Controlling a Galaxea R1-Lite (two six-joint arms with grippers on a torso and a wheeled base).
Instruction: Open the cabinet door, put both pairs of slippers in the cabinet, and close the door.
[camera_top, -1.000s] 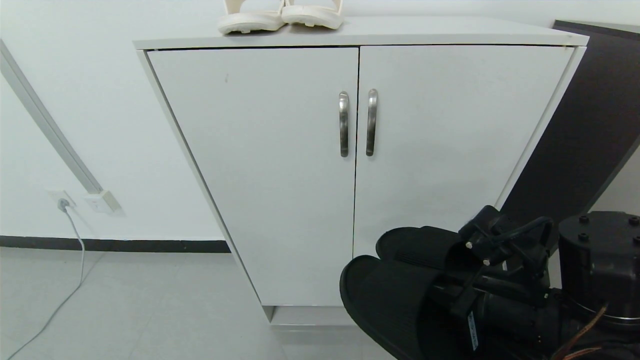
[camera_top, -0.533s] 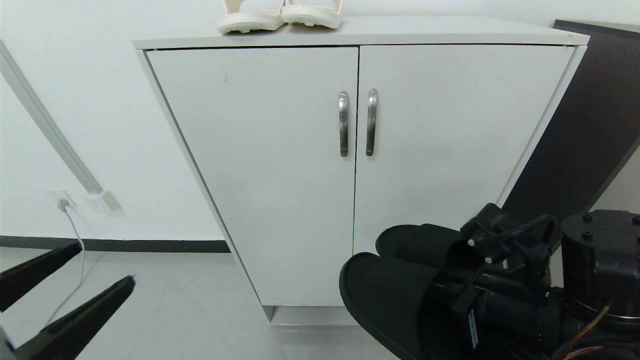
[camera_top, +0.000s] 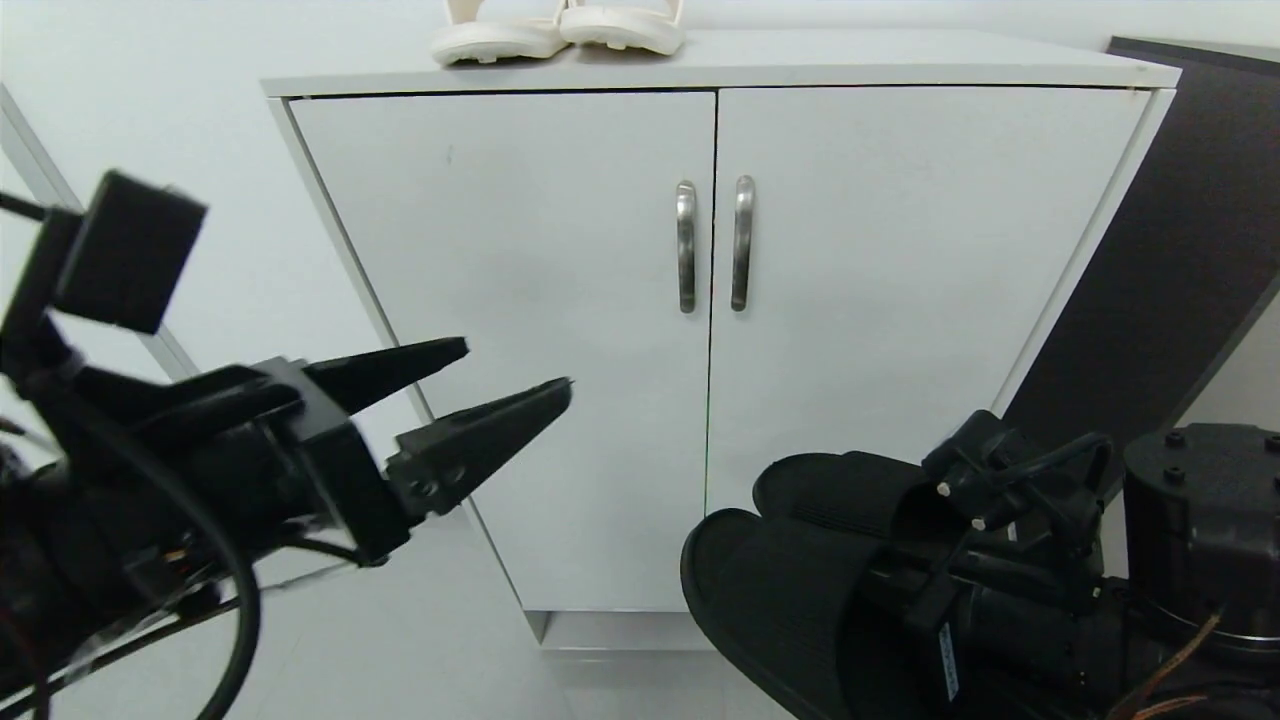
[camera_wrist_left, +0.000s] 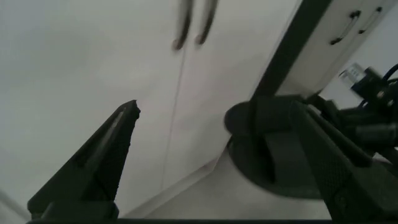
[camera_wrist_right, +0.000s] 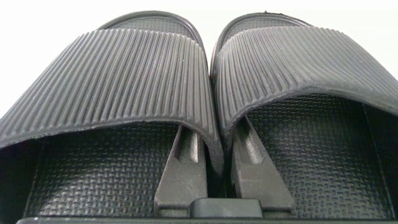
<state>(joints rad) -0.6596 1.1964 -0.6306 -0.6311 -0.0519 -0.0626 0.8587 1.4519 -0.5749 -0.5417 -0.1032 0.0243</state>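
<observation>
Left gripper (camera_top: 518, 362) gapes before shut cabinet doors (camera_top: 540, 250); right gripper (camera_wrist_right: 214, 162) pinches 2 black slippers (camera_top: 800, 590); white slippers (camera_top: 560, 35) cropped.

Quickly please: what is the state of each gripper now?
Left gripper: open, holding nothing.
Right gripper: closed on the black slippers.

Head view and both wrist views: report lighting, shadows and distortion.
Head view: even light, glints on the door handles, shadow under the cabinet, its sides slanting inward by lens distortion. Left wrist view: left gripper a dark silhouette against the pale cabinet. Right wrist view: black slippers dark before a bright white background.
</observation>
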